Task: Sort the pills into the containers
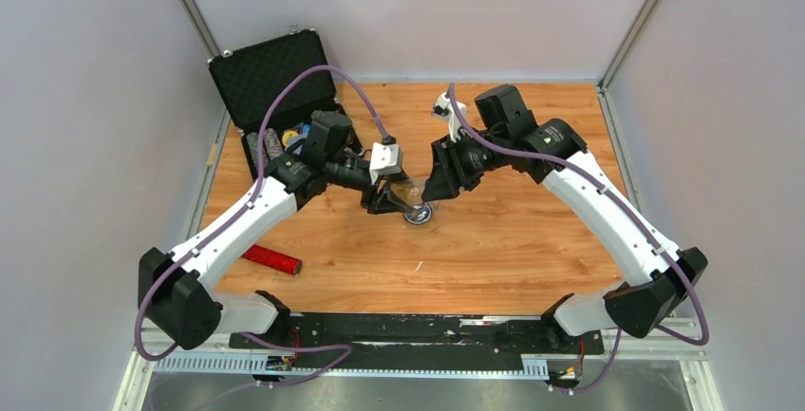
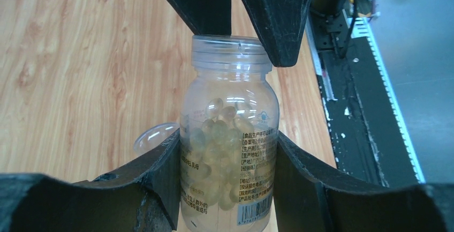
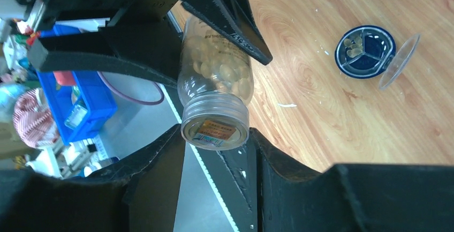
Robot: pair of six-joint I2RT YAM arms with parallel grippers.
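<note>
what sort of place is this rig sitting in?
Probably a robot lab test cell: wooden tabletop boxed in by plain grey panels on metal posts, left arm and right arm bolted to a black rail at the near edge.

The bottle (image 1: 410, 190) hangs near the dish (image 1: 419, 214) on the table (image 1: 532, 240), the case (image 1: 275, 74) behind-left.

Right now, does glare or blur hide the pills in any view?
Left wrist: bottle sharp, small highlights on its shoulder, pills readable. Right wrist: bottle mouth and dish crisp. Top external: evenly lit, bottle too small to read.
</note>
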